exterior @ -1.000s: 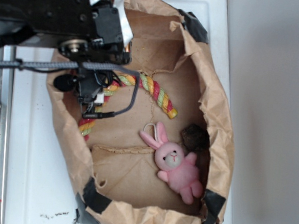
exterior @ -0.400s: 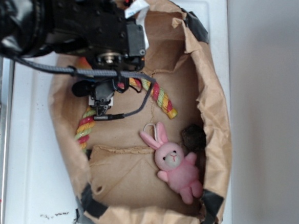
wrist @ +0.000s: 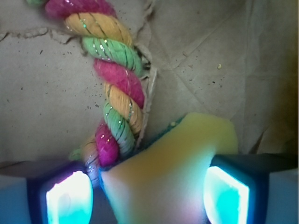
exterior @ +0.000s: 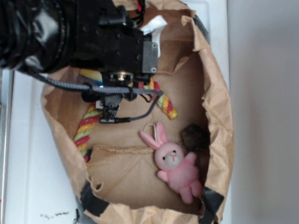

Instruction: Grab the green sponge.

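**The claw is open around the sponge inside the paper bag**

The green sponge (wrist: 170,170) is sitting between the two glowing fingers (wrist: 67,198) of the claw. In the wrist view its soft yellow foam is filling most of the gap, but the left finger is still apart from it. So the gripper (wrist: 147,193) is not squeezing the sponge yet. A thin dark green edge is showing along the sponge's upper left side. In the outside view only a small yellow and green bit of the sponge (exterior: 92,76) is peeking out from under the black arm, on the left part of the bag.

The striped rope (wrist: 114,91) is lying just beside the sponge, and its end seems to be touching the sponge's left corner. The rope is pink, yellow and green, and it is curving across the bag floor (exterior: 163,101).

All of this is lying inside a big brown paper bag (exterior: 218,122) with black tape at the corners. The bag is resting on a white table (exterior: 26,185).

To the right of the rope, a pink bunny toy (exterior: 176,165) is lying on the bag floor. A dark brown lump (exterior: 193,137) is sitting close to the bunny's head, near the right wall of the bag.

The black robot arm (exterior: 68,29) is reaching in from the left.
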Robot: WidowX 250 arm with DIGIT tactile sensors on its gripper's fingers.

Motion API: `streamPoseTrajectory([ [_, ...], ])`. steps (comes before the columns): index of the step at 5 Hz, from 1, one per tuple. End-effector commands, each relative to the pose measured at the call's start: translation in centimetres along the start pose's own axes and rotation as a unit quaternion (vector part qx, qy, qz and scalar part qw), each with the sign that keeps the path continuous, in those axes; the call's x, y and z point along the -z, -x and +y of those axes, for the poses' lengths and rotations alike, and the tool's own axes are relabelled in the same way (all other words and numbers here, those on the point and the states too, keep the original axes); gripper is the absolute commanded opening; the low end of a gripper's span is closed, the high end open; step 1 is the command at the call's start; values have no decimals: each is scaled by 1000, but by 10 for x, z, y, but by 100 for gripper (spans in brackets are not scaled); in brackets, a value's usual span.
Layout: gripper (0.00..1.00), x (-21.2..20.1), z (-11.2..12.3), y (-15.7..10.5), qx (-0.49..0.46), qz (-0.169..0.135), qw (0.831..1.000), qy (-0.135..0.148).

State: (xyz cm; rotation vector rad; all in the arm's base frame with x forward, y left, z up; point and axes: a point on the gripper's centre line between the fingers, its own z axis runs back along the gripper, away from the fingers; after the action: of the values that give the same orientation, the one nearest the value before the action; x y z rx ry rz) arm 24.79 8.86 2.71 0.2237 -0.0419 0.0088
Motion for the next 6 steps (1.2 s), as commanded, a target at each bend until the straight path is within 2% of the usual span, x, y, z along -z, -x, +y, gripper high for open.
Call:
streamPoseTrajectory([
  [1,0,0,7,-2,-21,-16,1000,-2],
  [4,0,-1,9,0,-26,-21,999,-11],
  [6,0,-5,19,6,-36,-24,999,-12],
])
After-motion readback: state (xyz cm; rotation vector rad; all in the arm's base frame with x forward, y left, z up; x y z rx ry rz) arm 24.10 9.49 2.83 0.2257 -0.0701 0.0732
